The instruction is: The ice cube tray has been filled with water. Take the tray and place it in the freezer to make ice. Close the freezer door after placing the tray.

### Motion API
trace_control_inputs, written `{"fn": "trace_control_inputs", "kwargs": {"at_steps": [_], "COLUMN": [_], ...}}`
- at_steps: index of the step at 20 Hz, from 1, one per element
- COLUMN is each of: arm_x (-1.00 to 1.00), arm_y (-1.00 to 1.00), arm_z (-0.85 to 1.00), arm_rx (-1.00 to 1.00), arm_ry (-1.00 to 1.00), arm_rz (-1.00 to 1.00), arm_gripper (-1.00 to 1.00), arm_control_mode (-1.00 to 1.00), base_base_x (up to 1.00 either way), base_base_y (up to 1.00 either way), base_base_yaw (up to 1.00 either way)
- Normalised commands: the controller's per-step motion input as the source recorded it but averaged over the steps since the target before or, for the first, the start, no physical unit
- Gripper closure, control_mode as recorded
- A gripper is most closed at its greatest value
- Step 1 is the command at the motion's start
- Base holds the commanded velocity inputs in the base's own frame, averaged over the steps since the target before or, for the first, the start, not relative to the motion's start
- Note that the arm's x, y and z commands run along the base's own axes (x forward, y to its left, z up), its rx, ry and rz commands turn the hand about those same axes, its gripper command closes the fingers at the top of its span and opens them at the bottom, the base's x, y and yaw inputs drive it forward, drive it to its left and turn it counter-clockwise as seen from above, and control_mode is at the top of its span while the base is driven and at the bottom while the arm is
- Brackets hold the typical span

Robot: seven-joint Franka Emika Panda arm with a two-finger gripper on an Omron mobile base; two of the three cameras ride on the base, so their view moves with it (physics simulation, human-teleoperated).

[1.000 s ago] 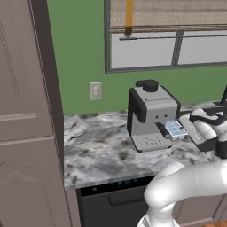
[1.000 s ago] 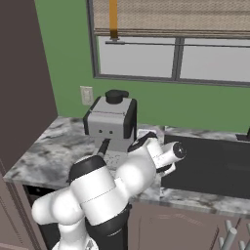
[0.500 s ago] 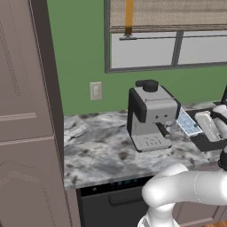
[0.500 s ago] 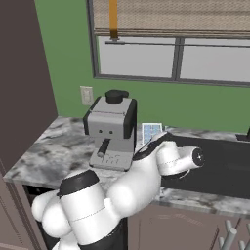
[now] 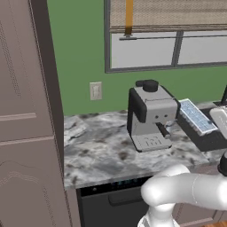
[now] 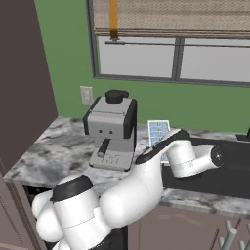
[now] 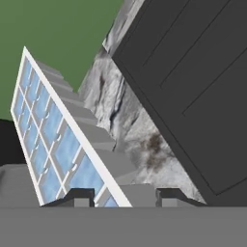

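The ice cube tray (image 5: 196, 116) is a white grid whose cells hold pale blue water (image 7: 63, 145). It hangs tilted above the counter, just right of the coffee machine, with my gripper (image 7: 124, 197) shut on its near edge. In the hand view the tray (image 7: 53, 130) slants up to the left from between my two dark fingertips (image 7: 79, 195). From the right base view the tray (image 6: 159, 132) is held face up, somewhat tilted, behind my white wrist. The freezer and its door are out of view.
A grey coffee machine (image 5: 150, 115) stands on the marble counter (image 5: 97, 150) under the window. A black sink (image 6: 229, 168) lies at the right. A tall brown cabinet (image 5: 22, 124) walls the left side. A wall socket (image 5: 95, 90) sits on the green wall.
My arm has swung to the right, carrying the tray from in front of the coffee machine to its right side and a little higher. The counter and machine stayed put.
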Motion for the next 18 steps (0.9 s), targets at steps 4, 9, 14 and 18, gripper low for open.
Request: {"fn": "trace_control_inputs", "kwargs": {"at_steps": [4, 9, 14, 18], "arm_x": [-0.53, -0.56, -0.62, -0.57], "arm_y": [-0.11, -0.01, 0.10, 0.42], "arm_z": [0.52, 0.61, 0.54, 0.28], "arm_rx": [0.00, 0.00, 0.00, 0.00], "arm_ry": [0.00, 0.00, 0.00, -0.01], "arm_rz": [0.00, 0.00, 0.00, 0.02], "arm_gripper": [1.00, 1.00, 1.00, 1.00], "arm_control_mode": [-1.00, -1.00, -1.00, -1.00], "base_base_x": [0.00, 0.00, 0.00, 0.00], "base_base_y": [0.00, 0.00, 0.00, 0.00], "base_base_yaw": [0.00, 0.00, 0.00, 0.00]}}
